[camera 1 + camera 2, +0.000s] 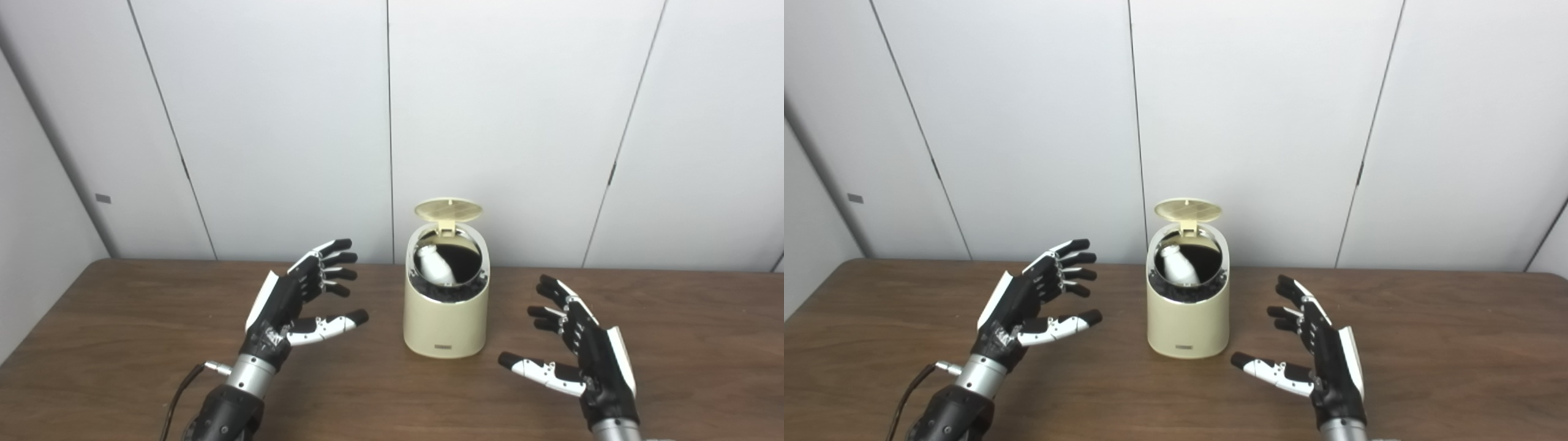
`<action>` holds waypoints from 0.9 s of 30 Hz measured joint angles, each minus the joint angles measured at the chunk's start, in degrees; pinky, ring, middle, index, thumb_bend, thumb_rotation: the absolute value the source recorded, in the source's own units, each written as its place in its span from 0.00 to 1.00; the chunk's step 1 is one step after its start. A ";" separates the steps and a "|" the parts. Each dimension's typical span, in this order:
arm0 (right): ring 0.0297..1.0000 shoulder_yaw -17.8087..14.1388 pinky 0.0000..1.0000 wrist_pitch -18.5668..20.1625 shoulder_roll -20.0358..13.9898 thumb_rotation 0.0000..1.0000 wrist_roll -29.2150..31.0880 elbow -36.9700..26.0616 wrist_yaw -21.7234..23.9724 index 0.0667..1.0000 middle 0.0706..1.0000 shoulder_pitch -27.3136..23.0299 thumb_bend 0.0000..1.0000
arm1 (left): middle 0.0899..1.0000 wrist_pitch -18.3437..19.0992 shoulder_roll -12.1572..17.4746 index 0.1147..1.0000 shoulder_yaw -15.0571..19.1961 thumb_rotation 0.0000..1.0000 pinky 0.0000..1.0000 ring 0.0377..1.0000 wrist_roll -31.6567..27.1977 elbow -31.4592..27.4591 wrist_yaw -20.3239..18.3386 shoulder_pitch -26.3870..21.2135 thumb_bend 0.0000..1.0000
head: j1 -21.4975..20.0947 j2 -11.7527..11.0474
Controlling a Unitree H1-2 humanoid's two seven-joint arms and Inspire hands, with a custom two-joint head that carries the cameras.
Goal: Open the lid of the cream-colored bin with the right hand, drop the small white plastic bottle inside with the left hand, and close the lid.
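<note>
A brown wood-grain table (122, 343) fills the lower part of the view, its far edge meeting the wall. Behind it stands a wall of pale grey-white panels (269, 122), split by thin dark seams that run upward and lean slightly. A small grey tag (103, 198) sits on the left panel. At the far left, a side wall (30, 214) angles toward the table. The light is even and soft.

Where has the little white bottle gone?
The small white plastic bottle lies tilted inside the cream-colored bin, mid-table between both open hands, under its raised lid.
</note>
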 measured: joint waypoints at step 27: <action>0.88 8.46 0.80 13.62 -12.66 0.57 -17.00 -2.91 13.05 0.83 0.86 -24.14 0.63 | 0.77 -6.39 -6.02 0.77 0.34 0.00 0.66 0.71 5.17 10.92 -1.17 2.65 0.69 | -1.50 -2.90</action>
